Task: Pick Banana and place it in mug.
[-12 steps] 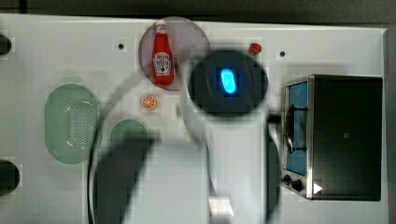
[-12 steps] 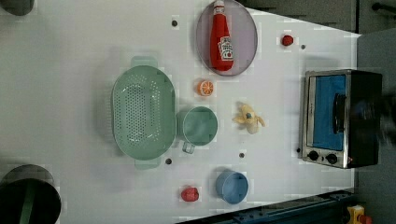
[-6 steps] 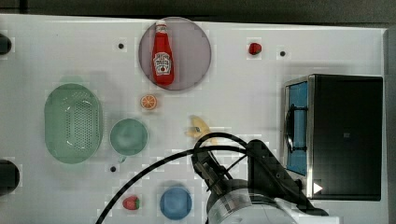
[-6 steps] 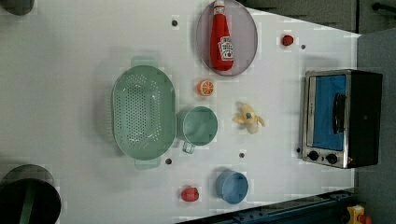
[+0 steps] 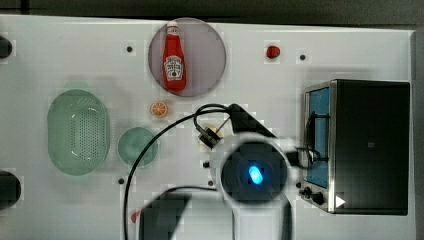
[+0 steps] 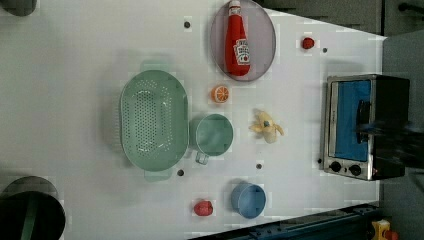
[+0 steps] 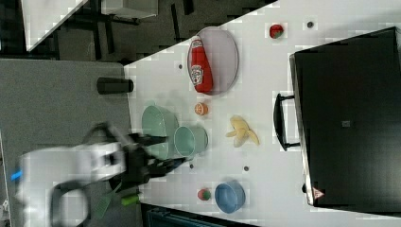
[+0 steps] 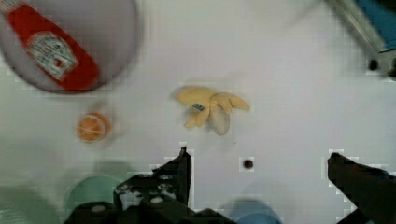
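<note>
Small pale yellow toy banana (image 6: pixel 267 127) with short curved fingers, lying on the smooth white table (image 6: pixel 75 50), black gripper (image 8: pixel 259 175) fingers wide apart, nothing held

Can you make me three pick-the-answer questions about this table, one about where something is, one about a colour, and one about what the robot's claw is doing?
1. In the left view, what lies between the banana and the basket?
A. the toaster oven
B. the green mug
C. the ketchup bottle

2. What colour is the cup beside the small red toy?
A. blue
B. yellow
C. purple

3. In the wrist view, what is the gripper doing?
A. squeezing the banana
B. holding the orange slice
C. open, holding nothing

Answers:
1. B, the mug sits next to the basket, with the banana on its other side.
2. A, the cup is plainly blue.
3. C, the fingers stand wide apart and the banana lies on the table beyond them.
</note>
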You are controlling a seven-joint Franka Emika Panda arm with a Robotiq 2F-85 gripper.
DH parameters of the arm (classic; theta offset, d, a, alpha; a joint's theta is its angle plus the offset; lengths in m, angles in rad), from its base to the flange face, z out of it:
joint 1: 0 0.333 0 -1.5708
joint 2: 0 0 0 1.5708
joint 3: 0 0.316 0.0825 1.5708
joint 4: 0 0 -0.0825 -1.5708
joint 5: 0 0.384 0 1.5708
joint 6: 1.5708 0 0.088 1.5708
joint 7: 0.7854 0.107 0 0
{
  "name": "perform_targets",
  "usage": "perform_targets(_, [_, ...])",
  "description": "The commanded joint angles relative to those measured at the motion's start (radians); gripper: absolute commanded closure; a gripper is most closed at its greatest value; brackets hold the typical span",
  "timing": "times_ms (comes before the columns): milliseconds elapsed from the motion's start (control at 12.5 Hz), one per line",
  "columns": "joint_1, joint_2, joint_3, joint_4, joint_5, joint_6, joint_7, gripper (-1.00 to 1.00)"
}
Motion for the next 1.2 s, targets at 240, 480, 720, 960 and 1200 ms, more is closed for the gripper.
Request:
perform_targets(240, [0.003,0.187,-0.009,-0.110,0.019,0.260,-0.311,-1.00])
perform_targets(480, [0.003,0.339,-0.009,-0.114,0.019,0.388,-0.514,-1.00])
perform_targets(720, [0.003,0.493,-0.008,-0.113,0.019,0.494,-0.647,-1.00])
perform_targets(960, [0.003,0.611,-0.008,-0.112,0.019,0.605,-0.650,-1.00])
perform_targets(1200, [0.004,0.676,-0.003,-0.112,0.020,0.723,-0.650,-1.00])
